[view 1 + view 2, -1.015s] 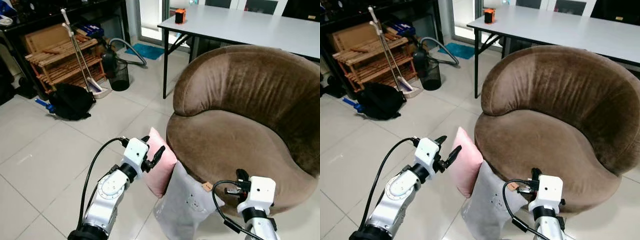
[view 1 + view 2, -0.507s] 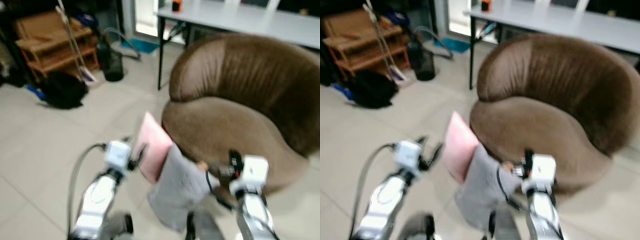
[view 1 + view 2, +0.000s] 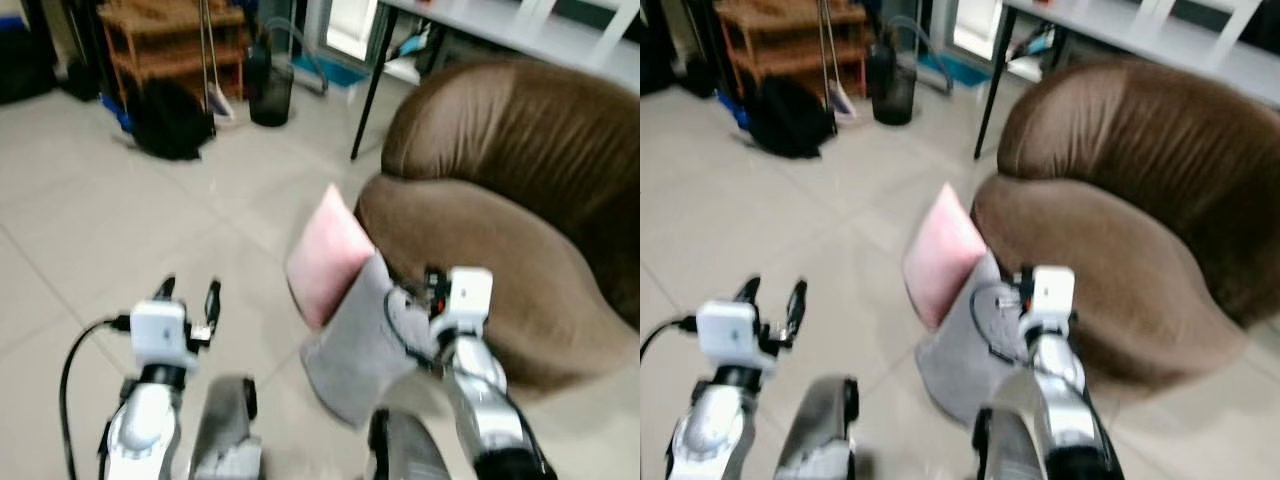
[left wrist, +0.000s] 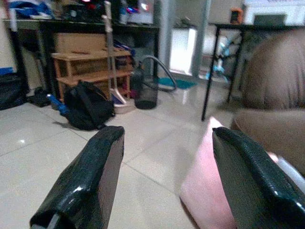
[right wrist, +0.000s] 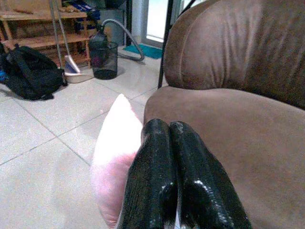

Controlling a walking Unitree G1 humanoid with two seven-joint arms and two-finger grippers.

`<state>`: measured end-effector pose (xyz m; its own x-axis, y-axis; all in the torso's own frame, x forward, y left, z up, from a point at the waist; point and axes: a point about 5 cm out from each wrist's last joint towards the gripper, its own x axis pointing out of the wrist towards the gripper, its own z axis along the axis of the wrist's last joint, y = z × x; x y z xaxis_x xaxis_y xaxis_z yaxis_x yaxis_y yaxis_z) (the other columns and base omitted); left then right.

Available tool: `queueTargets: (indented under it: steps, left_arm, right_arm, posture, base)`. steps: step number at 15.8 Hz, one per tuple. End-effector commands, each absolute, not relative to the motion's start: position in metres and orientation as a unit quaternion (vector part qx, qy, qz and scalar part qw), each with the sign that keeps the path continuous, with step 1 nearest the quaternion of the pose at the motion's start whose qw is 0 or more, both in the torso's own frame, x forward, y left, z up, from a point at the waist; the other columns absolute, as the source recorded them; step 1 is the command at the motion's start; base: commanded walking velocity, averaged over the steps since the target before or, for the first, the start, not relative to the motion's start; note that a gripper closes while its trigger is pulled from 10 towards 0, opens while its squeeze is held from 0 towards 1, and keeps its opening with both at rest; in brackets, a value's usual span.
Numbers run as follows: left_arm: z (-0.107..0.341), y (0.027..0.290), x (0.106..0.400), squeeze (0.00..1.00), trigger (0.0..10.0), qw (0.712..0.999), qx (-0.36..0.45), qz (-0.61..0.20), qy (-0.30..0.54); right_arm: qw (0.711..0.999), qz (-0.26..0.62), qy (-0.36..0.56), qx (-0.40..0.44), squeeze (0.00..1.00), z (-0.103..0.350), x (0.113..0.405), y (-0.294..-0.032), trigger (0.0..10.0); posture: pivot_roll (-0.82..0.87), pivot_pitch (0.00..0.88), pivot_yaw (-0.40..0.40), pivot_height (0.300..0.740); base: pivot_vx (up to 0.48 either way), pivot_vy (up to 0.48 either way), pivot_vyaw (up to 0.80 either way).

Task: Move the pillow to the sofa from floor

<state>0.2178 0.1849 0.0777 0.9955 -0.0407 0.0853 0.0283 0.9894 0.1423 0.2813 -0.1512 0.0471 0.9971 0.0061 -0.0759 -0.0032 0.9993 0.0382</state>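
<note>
Two pillows are leaning against the front of the sofa (image 3: 500, 200), their lower edges resting on the floor (image 3: 90, 250): a pink pillow (image 3: 325, 255) standing nearly upright, and a grey pillow (image 3: 365, 335) overlapping its sofa-side edge. The left gripper (image 3: 188, 298) is hovering over bare floor, well apart from both pillows, with its fingers (image 4: 90, 181) spread wide and gripping nothing. The right gripper (image 5: 169, 176) is sitting just above the grey pillow, near the sofa's front edge, with its fingers pressed together and nothing between them. The step in hand appears to be the approach to a grasp. To do it well, the left gripper should be closing in on the pink pillow's free edge while the right fingers are opening first, so that each pad is meeting fabric squarely. Both pillows look soft and plump and will likely be sagging when lifted, so a deep pinch is advisable. The sofa is round, brown and velvety, with a broad seat. The floor is glossy pale tile.
</note>
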Motion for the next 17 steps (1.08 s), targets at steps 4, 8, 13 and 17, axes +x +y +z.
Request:
queueTargets:
  steps: [4,8,13,17]
  left_arm:
    - [0.064,0.165,0.238,0.00,10.0,0.994,0.054,-0.096,0.012]
    - [0.063,0.156,0.243,1.00,10.0,0.989,0.044,-0.138,0.021]
    - [0.067,0.153,0.248,1.00,10.0,0.986,0.048,-0.159,0.016]
    - [0.070,0.154,0.251,1.00,10.0,0.986,0.057,-0.158,0.007]
  right_arm:
    - [0.996,-0.004,0.072,0.046,0.69,0.030,0.271,-0.161,10.0]
    - [0.995,-0.011,0.066,0.068,1.00,0.025,0.259,-0.164,10.0]
    - [0.994,-0.019,0.070,0.087,1.00,0.019,0.251,-0.166,10.0]
    - [0.992,-0.034,0.102,0.062,1.00,0.012,0.253,-0.168,10.0]
  posture:
    - [0.11,0.079,-0.147,0.605]
    - [0.09,0.070,-0.112,0.605]
    - [0.09,0.059,-0.095,0.605]
    - [0.09,0.056,-0.092,0.605]
  base:
    - [0.000,0.000,0.00]
    - [0.000,0.000,0.00]
    - [0.000,0.000,0.00]
    - [0.000,0.000,0.00]
